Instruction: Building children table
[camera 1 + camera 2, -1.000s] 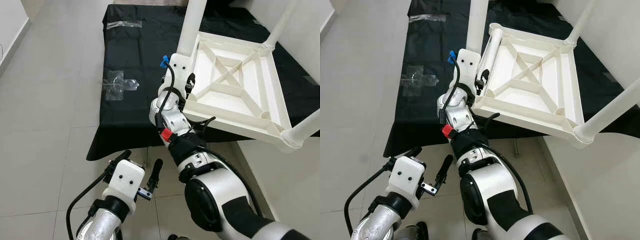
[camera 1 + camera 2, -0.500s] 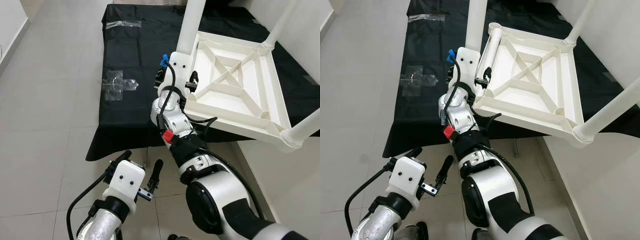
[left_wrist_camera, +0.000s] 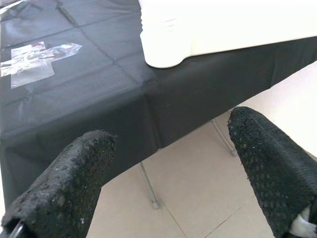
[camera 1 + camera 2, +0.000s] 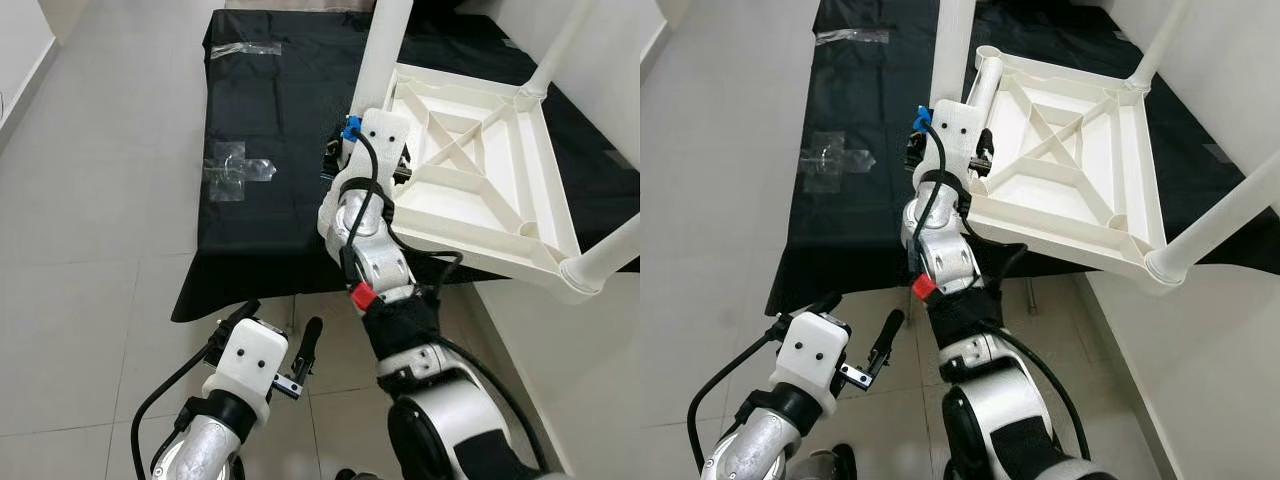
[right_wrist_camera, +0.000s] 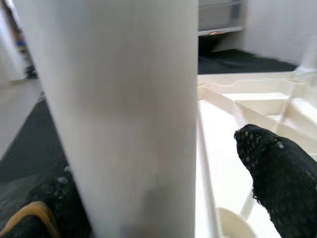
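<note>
Right end effector [image 5: 148, 198] open astride table leg [image 5: 124, 114], fingertips hidden | left end effector [image 3: 168, 168] open

1. An upturned white table [image 4: 1070, 170] lies on a black cloth [image 4: 855, 110].
2. The right gripper [image 4: 950, 150] reaches one white leg [image 4: 952, 45].
3. The left gripper [image 4: 855, 335] hangs open above the floor [image 4: 700, 200].

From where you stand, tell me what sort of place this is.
Probably a room in a home: pale floor tiles and white walls, with a black-covered table used as a workbench. On it lie an upturned white children's table and strips of clear tape.
</note>
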Controlling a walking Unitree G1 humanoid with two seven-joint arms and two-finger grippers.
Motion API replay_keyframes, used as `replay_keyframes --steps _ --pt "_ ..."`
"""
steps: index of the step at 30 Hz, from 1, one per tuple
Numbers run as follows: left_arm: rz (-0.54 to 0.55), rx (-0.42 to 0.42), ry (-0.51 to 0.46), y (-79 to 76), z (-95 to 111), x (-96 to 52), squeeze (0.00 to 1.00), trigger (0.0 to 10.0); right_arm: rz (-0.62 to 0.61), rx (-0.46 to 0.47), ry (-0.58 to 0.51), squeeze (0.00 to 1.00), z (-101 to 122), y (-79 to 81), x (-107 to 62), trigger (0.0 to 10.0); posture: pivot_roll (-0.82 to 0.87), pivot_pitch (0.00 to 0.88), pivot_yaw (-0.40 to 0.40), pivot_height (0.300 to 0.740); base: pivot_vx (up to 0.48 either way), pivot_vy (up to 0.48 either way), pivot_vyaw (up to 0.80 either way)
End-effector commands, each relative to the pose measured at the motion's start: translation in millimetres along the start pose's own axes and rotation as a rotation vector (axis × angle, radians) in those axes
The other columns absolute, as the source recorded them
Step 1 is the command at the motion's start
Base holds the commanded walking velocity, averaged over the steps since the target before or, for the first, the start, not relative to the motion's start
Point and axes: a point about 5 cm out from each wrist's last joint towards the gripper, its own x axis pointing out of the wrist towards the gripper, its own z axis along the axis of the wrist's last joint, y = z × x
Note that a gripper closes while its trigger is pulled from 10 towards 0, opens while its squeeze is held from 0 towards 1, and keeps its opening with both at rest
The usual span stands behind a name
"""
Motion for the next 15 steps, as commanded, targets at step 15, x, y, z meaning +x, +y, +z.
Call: replay_keyframes --steps 15 --pt "-0.006 0.006 0.026 -0.9 -8 0.1 0.0 10.0 0.236 0.077 0.097 0.0 -17 12.2 -29.8 10.0 0.08 0.201 -0.082 0.74 0.0 0.0 0.0"
